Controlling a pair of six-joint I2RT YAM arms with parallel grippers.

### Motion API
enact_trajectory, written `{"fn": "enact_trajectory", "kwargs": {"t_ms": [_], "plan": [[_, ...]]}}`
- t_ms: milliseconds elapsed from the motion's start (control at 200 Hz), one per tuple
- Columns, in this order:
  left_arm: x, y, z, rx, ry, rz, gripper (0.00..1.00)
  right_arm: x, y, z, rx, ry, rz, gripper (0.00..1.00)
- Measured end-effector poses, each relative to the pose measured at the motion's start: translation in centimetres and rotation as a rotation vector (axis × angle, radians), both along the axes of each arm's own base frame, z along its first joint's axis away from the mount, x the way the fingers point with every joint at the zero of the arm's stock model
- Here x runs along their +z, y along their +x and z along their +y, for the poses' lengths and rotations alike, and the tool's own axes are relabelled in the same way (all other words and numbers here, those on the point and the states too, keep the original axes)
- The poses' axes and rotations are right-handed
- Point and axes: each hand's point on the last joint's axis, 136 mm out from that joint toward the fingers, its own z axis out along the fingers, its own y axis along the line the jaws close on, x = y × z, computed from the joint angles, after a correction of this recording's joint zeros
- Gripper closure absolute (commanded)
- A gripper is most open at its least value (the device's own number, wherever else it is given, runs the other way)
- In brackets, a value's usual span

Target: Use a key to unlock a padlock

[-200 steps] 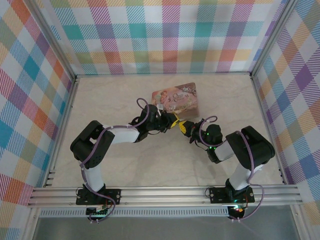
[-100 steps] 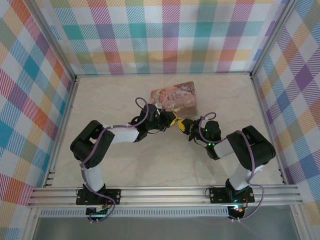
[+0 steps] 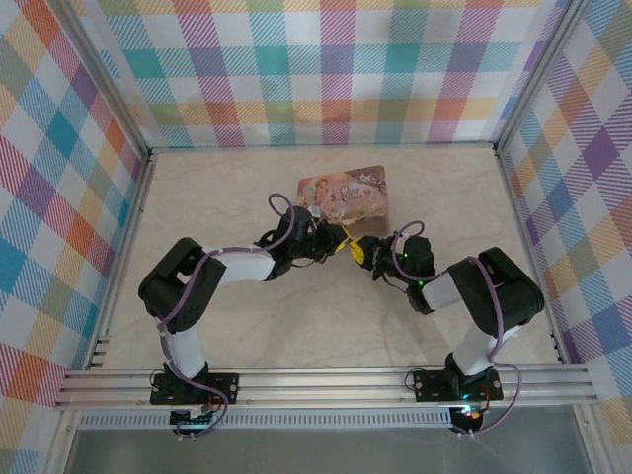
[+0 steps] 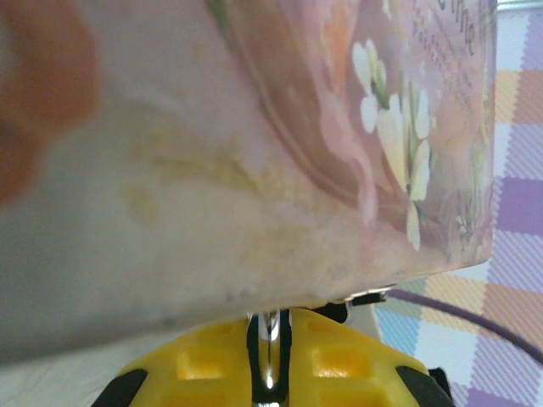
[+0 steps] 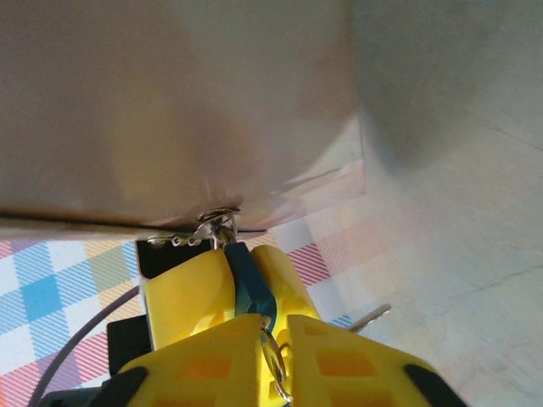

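Note:
My two grippers meet at the middle of the table, just in front of a pink flowered box. In the right wrist view, the left gripper's yellow fingers are shut on a slim blue padlock, and its silver shackle points at the box. My right gripper is opening by the key ring at the padlock's near end; the key blade is hidden. A spare key sticks out to the right. In the left wrist view, the left gripper pinches a shiny metal edge. From above, the left gripper and right gripper nearly touch.
The pink box stands right behind both grippers, its edge almost over the fingertips. Checked walls close in the back and both sides. An aluminium rail runs along the near edge. Bare marble tabletop lies to the left.
The right wrist has crept slightly left and towards the box, closing on the left gripper. The left arm has stayed in place.

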Motion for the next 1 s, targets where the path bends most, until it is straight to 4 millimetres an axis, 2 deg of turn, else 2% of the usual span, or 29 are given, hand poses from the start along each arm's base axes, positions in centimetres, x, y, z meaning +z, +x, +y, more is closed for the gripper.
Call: {"fn": "enact_trajectory", "kwargs": {"t_ms": [115,225,330,475,810,1000], "plan": [[-0.7,-1.3,0.1,-0.04,0.06,0.027,0.98,-0.7,0.1,-0.8,-0.009,-0.043,0.016,0.75],[-0.4,-2.3,0.0,-0.075,0.104,0.025,0.97,0.3,-0.1,-1.7,-0.01,-0.086,-0.011,0.74],[0.4,-2.4,-0.1,-0.095,0.128,0.011,0.97,1.5,-0.9,-2.5,0.007,-0.153,-0.051,0.74],[1.0,-2.4,-0.1,-0.101,0.161,0.0,0.97,1.8,-2.6,-3.4,0.051,-0.284,-0.071,0.74],[0.9,-2.7,0.0,-0.115,0.203,0.009,0.96,0.8,-5.4,-5.1,0.219,-0.643,-0.136,0.71],[0.7,-2.9,0.0,-0.119,0.215,0.022,0.96,1.8,-6.4,-4.5,0.352,-0.816,-0.297,0.64]]}}
